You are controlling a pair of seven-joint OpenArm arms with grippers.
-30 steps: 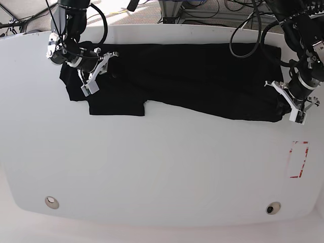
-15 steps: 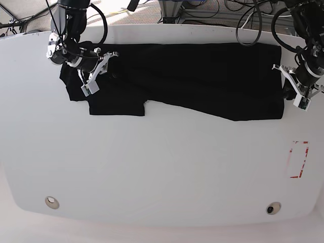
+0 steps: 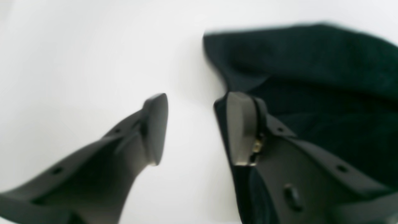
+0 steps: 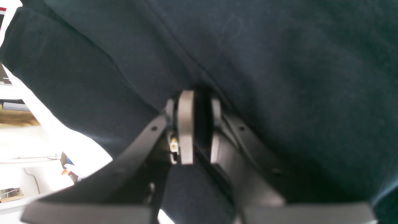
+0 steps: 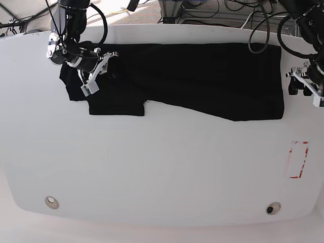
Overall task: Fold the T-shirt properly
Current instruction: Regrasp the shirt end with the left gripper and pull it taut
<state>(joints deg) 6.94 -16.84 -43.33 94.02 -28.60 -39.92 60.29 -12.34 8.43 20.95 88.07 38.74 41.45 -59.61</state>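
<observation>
The black T-shirt (image 5: 202, 76) lies plain side up in a long band along the table's far edge, with a sleeve flap (image 5: 115, 106) hanging toward the front at the left. My right gripper (image 5: 100, 72) rests on its left end. In the right wrist view this gripper (image 4: 199, 130) is shut on a pinched fold of the T-shirt (image 4: 279, 77). My left gripper (image 5: 305, 87) hovers just off the T-shirt's right edge. In the left wrist view it (image 3: 194, 124) stands open with nothing between its fingers, and the T-shirt's corner (image 3: 311, 71) lies beside the right finger.
The white table (image 5: 162, 167) has a red-outlined rectangle (image 5: 298, 159) near its right edge. Two round fittings (image 5: 51, 202) (image 5: 273, 208) sit near the front edge. Cables (image 5: 217, 10) run behind the table's far side.
My left gripper has opened, let go of the shirt's right end and moved right and back, off the cloth. That end now lies flat. The right arm has not moved.
</observation>
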